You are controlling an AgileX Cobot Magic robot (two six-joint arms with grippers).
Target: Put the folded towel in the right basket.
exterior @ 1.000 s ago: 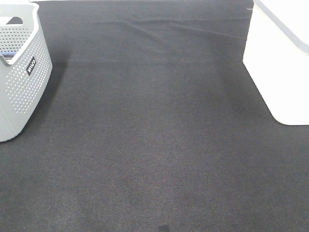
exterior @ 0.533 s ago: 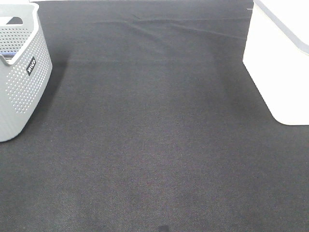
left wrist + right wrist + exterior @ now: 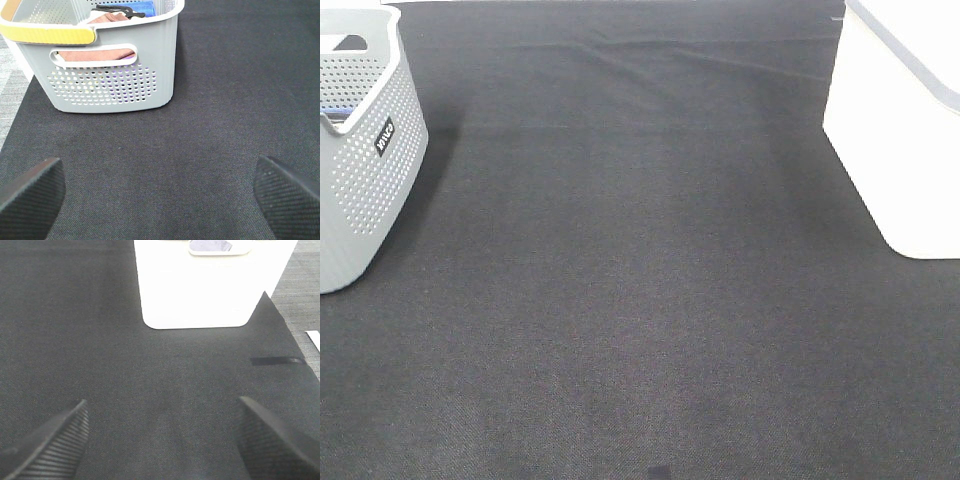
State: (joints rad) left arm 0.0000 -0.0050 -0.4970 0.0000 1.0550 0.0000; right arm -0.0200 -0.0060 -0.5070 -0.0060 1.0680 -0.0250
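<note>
The right basket (image 3: 905,130) is a plain white container at the right edge of the black mat; it also shows in the right wrist view (image 3: 200,285). A folded pinkish towel (image 3: 95,54) lies inside the grey perforated left basket (image 3: 105,85), seen through its handle slot, with a blue cloth (image 3: 140,7) behind it. My left gripper (image 3: 157,192) is open and empty, low over the mat in front of that basket. My right gripper (image 3: 160,437) is open and empty over the mat, in front of the white basket. Neither gripper shows in the exterior view.
The grey basket (image 3: 365,150) stands at the left edge of the black mat (image 3: 640,260). A yellow handle (image 3: 47,34) tops its near rim. Grey floor (image 3: 300,285) lies beyond the mat, with a black strip (image 3: 277,360) near the mat's edge.
</note>
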